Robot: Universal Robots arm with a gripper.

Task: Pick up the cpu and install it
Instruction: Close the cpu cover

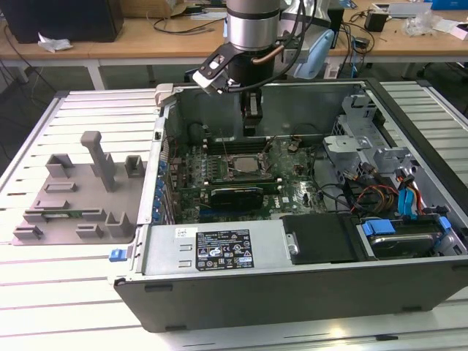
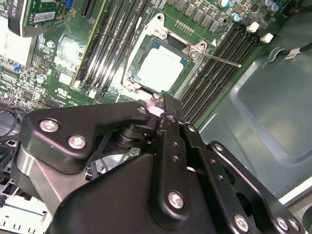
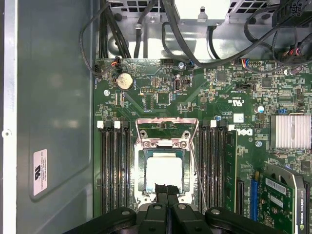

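Status: cpu (image 3: 165,173) lay flat in the socket (image 3: 141,168), silvery top up, seated square inside its rim as far as both wrist views showed. Pick-up and placing looked done.

Gripper (image 3: 166,189) hung well above the socket, clear of the cpu. Its 2 fingertips were pressed together with nothing visible between them, so it carried nothing. There was no contact with the chip; the second wrist view only lined the tips up with its rim.

Load plate (image 3: 165,142) stood flipped open at the hinge side of the socket, not folded over the chip. Lever (image 2: 219,59) stuck out from the socket over the memory slots, apparently unlatched. Judgement: the install was incomplete, since the chip was dropped in but not clamped.

In the exterior view the arm reached down into the computer case (image 1: 292,292), directly above the socket. Grey tray (image 1: 73,197) sat well apart from the socket, outside the case on the exterior view's left, with no chip visible on it.
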